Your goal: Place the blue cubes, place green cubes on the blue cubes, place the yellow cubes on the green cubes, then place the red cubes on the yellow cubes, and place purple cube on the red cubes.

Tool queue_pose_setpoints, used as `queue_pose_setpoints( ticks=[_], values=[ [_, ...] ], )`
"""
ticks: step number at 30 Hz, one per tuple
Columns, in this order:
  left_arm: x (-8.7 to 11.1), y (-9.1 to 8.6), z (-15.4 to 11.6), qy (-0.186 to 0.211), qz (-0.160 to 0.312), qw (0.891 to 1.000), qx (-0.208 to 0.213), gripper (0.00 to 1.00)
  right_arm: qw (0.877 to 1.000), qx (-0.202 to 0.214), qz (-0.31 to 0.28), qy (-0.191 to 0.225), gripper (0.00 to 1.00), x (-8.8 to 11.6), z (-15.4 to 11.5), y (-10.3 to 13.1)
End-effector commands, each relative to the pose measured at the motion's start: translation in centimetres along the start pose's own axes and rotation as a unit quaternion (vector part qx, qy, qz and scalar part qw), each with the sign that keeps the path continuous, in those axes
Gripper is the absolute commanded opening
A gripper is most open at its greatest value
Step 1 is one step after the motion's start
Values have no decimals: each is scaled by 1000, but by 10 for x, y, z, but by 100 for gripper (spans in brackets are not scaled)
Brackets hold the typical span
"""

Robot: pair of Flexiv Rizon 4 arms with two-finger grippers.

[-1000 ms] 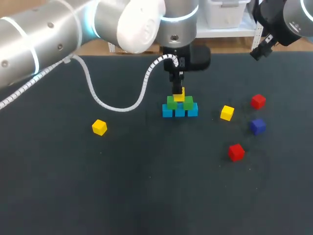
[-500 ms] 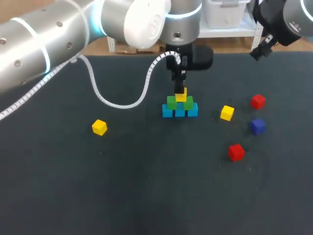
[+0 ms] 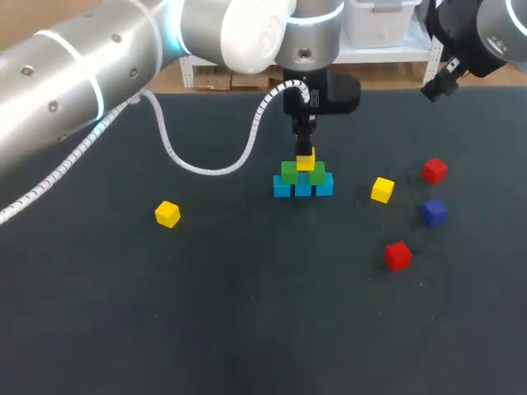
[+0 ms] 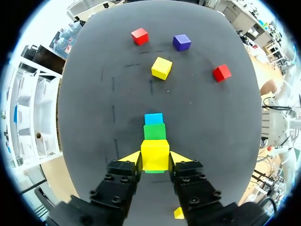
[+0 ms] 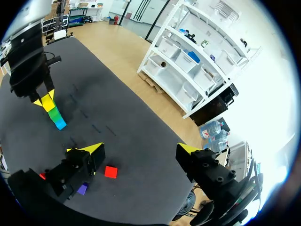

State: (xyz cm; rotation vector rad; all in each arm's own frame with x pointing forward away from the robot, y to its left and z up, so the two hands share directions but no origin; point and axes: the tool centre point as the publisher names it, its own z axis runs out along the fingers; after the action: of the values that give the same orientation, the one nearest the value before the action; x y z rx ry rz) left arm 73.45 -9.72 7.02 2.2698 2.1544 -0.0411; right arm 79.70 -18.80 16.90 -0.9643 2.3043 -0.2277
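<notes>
Yellow layer was in hand: left gripper (image 4: 155,157) clamped yellow cube (image 4: 154,151) atop green cubes (image 3: 289,174); next likely called for opening, straight lift; right gripper (image 5: 138,150) gaped, empty.

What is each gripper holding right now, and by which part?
Left gripper grips a yellow cube by two opposite side faces, atop the green cubes; right gripper is open, empty.
</notes>
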Motion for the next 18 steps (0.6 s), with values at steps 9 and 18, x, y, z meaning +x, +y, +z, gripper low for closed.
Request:
queue_pose_setpoints(
  ticks=[9,18],
  values=[
    [3,0,0,1,-10,1000,4,0,1000,3,1,-1,100,1,0,1],
    [5,1,3,-6,-25,1000,11,0,1000,3,1,-1,100,1,0,1]
  ],
)
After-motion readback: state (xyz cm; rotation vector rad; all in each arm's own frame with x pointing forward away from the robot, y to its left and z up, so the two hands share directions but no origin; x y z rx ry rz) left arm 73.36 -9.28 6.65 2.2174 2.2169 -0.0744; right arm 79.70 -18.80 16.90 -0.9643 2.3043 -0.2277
